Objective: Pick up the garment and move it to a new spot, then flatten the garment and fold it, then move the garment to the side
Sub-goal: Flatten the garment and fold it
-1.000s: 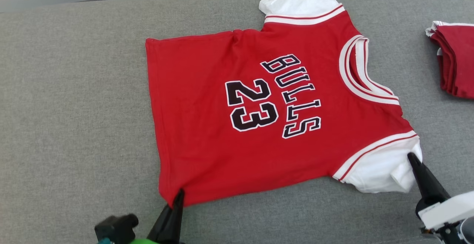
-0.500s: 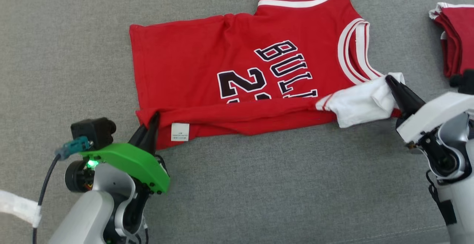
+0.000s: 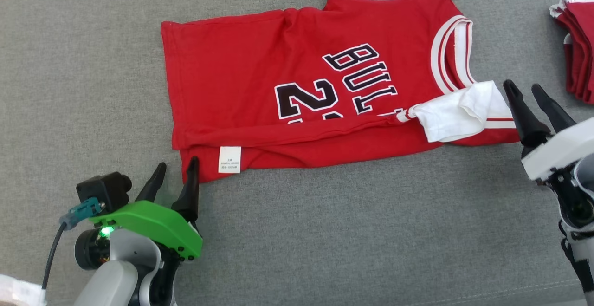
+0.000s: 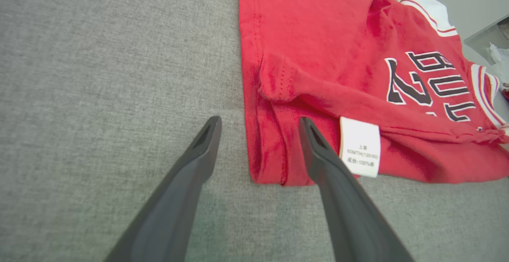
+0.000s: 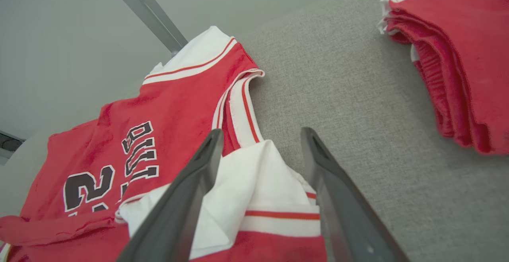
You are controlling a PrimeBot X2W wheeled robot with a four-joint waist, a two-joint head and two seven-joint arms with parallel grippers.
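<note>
Left gripper: spread wide, empty, straddles the near hem corner of the shirt beside its care label; right gripper: likewise apart, holds nothing, sits just beside the white sleeve; shirt: lies on the grey surface, near edge turned over onto the number; looks like the first fold laid; next probably calls for taking the near edge again, pinching both ends evenly, keeping clear of the folded pile.

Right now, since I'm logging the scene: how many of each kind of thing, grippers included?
Half-folded red jersey: 1
Pile of folded red garments: 1
Grippers (left gripper, right gripper): 2
Total: 4
</note>
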